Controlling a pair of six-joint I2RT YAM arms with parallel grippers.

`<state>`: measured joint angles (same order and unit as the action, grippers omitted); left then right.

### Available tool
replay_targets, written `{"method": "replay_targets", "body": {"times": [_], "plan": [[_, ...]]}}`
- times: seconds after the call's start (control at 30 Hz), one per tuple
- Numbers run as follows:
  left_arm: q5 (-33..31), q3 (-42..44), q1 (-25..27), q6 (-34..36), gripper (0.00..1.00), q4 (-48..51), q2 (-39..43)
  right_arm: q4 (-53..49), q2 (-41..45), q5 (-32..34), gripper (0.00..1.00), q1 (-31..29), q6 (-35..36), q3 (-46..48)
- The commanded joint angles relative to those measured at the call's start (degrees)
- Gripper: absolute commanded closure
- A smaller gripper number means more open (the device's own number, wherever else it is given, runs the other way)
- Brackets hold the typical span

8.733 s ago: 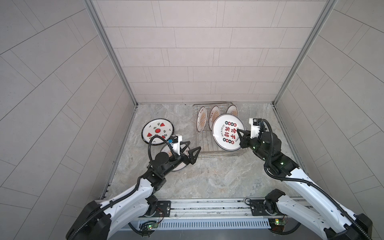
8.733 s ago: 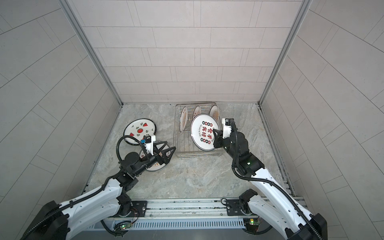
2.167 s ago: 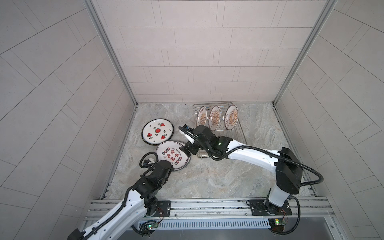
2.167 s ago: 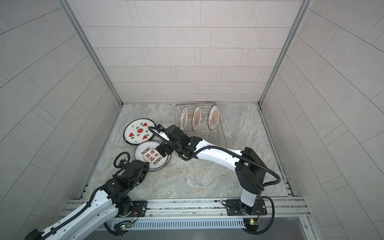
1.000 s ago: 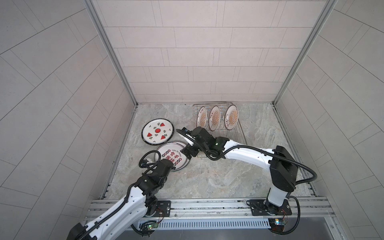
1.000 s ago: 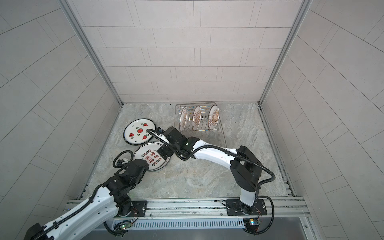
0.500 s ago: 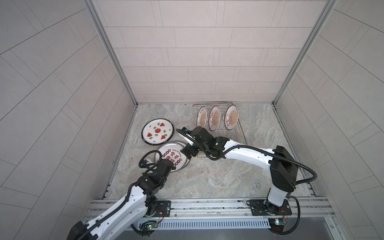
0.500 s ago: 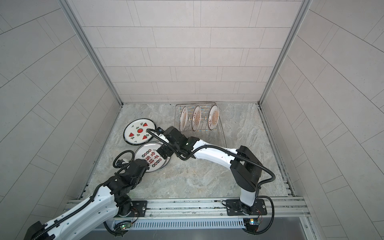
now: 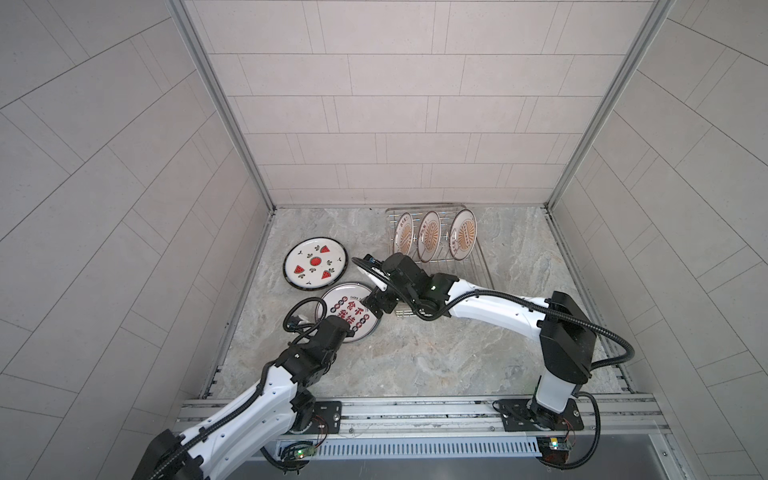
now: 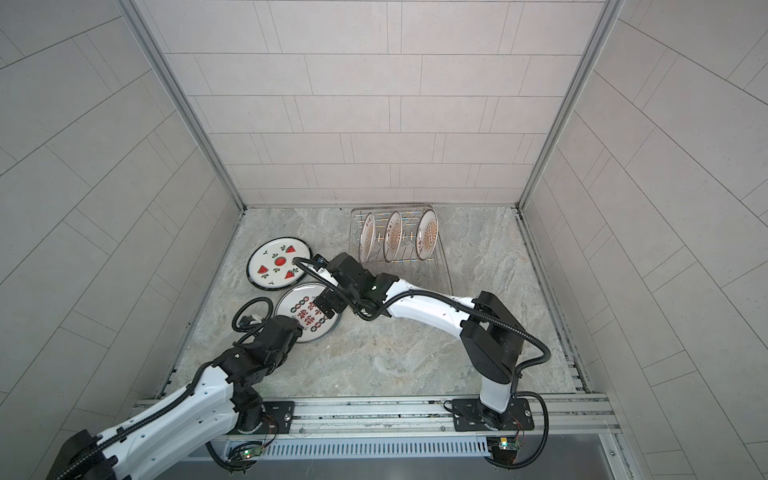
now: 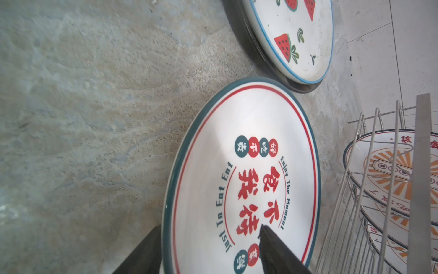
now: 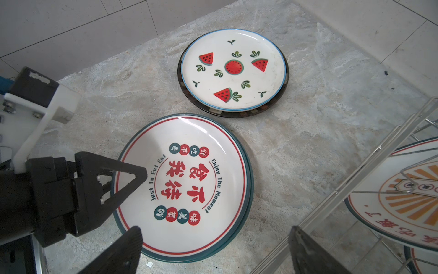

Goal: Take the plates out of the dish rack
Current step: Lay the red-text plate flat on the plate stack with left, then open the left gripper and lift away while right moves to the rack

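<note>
The left jaws straddle the rim of the red-lettered plate (image 12: 182,185), spread; the right jaws gape empty near it. Three sunburst plates (image 9: 429,235) stand in the dish rack (image 9: 461,270).

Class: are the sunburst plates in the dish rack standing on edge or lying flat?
On edge: in a top view the sunburst plates show as narrow ovals side by side in the dish rack.

Red-watermelon plate (image 12: 233,68), teal-rimmed red-lettered plate (image 12: 184,180), silver rack (image 9: 473,274)
</note>
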<state>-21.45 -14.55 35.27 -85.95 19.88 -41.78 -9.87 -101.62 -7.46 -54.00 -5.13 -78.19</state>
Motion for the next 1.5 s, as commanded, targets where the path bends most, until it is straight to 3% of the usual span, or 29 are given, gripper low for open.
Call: {"method": "replay_targets", "body": {"times": [0.0, 0.3, 0.57, 0.73, 0.9, 1.13, 1.3, 1.47], "plan": [[-1.05, -1.44, -0.23, 0.43, 0.28, -0.81, 0.27, 0.45, -0.24, 0.85, 0.03, -0.32, 0.09, -0.51], [-5.46, -1.98, -0.26, 3.48, 0.11, 3.57, 3.89, 6.36, 4.14, 1.06, 0.02, -0.32, -1.42, 4.39], [-10.12, -3.67, -0.2, 8.51, 0.11, 6.31, 8.05, 17.03, 12.16, 3.16, 0.01, -0.32, -3.54, 14.56], [-12.76, -5.4, -0.21, 10.65, 0.1, 7.73, 5.96, 21.29, 17.42, 4.7, 0.01, -0.32, -4.71, 20.5], [-14.22, -8.57, -0.16, 17.84, 0.05, 5.67, 3.28, 26.17, 22.72, 7.32, 0.0, -0.27, -6.45, 26.62], [-12.01, -12.26, -0.16, 23.29, 0.05, -1.76, -1.63, 28.97, 27.0, 11.95, 0.0, 0.27, -7.96, 32.0], [-5.7, -9.63, 0.06, 35.92, 0.0, -20.43, -5.46, 29.12, 29.03, 14.5, 0.0, 1.15, -10.02, 33.76], [3.03, -9.91, 0.05, 48.47, 0.0, -32.98, -10.8, 27.01, 29.25, 20.49, 0.0, 3.88, -16.63, 33.43]]}}
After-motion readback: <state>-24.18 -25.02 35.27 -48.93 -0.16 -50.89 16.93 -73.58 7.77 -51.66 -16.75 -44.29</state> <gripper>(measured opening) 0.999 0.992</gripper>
